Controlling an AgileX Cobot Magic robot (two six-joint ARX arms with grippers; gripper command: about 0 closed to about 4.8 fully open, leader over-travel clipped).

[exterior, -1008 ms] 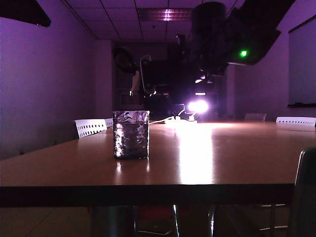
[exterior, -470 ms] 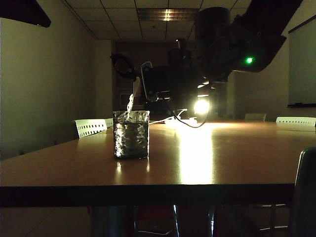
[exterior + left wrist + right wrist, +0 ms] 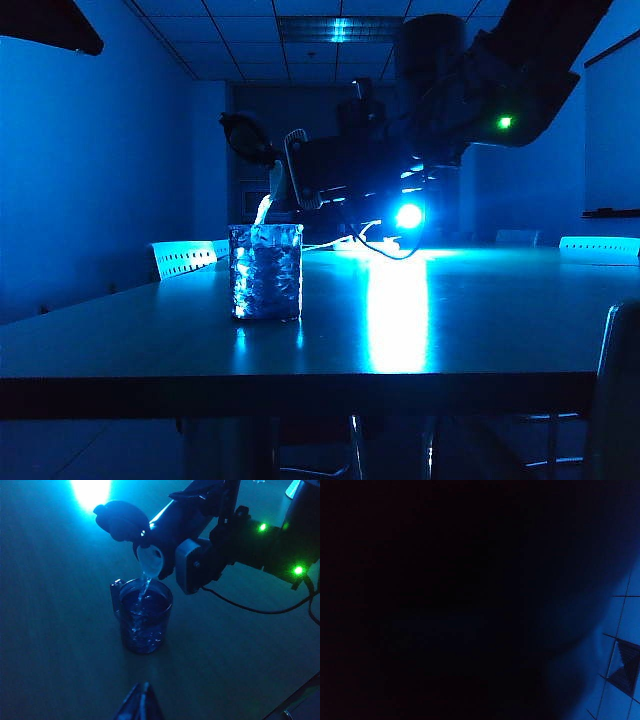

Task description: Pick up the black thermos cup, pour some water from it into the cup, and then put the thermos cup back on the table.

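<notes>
— Biggest first?
— Long table (image 3: 470, 320), glossy top under blue light, dark front edge, bright lamp glare streaking across the middle. Pale perforated chair backs (image 3: 183, 258) at the far edge.

— Next down?
— Right arm reaching in from the right of the exterior view, dark and bulky, green lights on its housing, a cable looping beneath. Right gripper (image 3: 200, 560) clamped across the black thermos cup (image 3: 182, 517), jaws standing wide around the slim cylinder, tipped near level above the table.

— And the smaller things?
— Pale spout end (image 3: 151, 560) angled down, dark flip lid hanging open behind it. Thin stream of water (image 3: 144, 587) falling into the cup (image 3: 144, 615). Short clear glass, hammered and crinkly, glinting, upright on the table left of the glare, partly filled.

— Left gripper?
— Left gripper (image 3: 141, 706) high and back from the glass, holding nothing; only dark tips visible, apparently close together, hard to say for sure.

— Right wrist view?
— Almost wholly black, blocked close up; just a corner of ceiling tiles (image 3: 625, 670).
</notes>
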